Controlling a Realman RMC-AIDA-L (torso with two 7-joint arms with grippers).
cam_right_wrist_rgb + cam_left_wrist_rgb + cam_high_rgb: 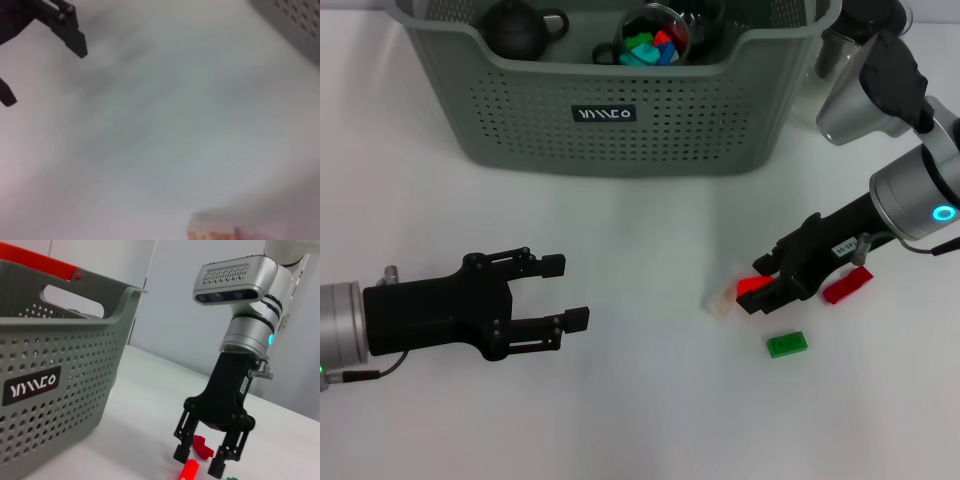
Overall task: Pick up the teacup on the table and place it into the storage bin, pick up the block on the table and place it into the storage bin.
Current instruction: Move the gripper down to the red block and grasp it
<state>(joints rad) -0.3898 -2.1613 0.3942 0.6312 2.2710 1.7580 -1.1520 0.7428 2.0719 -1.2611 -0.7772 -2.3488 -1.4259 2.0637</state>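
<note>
Nearest to me, my left gripper (565,292) hovers low over the white table (640,420) with its fingers spread and nothing between them; I judge it idle. Across from it, the right gripper (760,285) is down at the table, jaws apart and straddling a bright red block (752,285), with a pale translucent block (722,298) just beside it. The left wrist view shows the same: black fingers either side of a red piece, not yet closed. So I read this as the block pick-up step, and the next move calls for closing squarely on the red block without nudging its pale neighbour, then lifting clear. A green block (787,344) and another red block (847,285) lie near. Farther back stands the storage bin (620,120), already holding a dark teapot-like vessel (520,28) and a glass cup of coloured blocks (655,38). Its far side is cut off, and I cannot tell whether the teacup is already inside. The right wrist view shows mostly bare table.
</note>
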